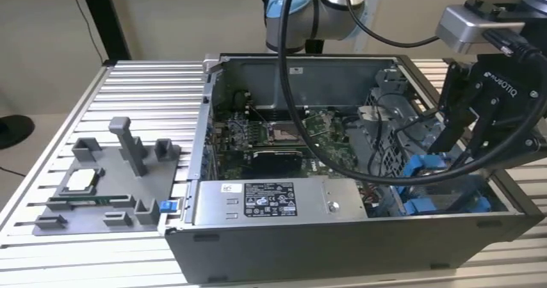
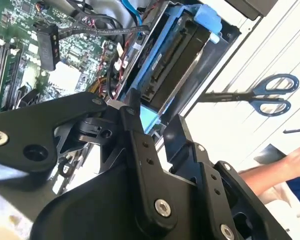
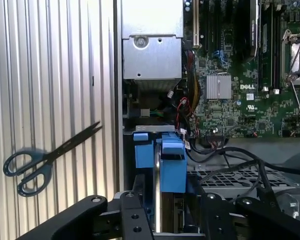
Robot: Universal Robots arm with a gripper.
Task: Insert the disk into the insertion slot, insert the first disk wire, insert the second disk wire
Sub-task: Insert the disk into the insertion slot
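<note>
From my station the exterior view is evenly lit by soft room light. The ribbed silver aluminium table (image 1: 145, 83) carries a mild sheen, while the inside of the open grey computer case (image 1: 342, 256) sits dimmer. In the second wrist view the table is washed out almost to white, and the black jointed tool (image 2: 152, 114), close to the lens, is dark and soft. In the first wrist view the blue-handled scissors (image 3: 50, 156) look smeared at the handles, probably motion blur.
</note>
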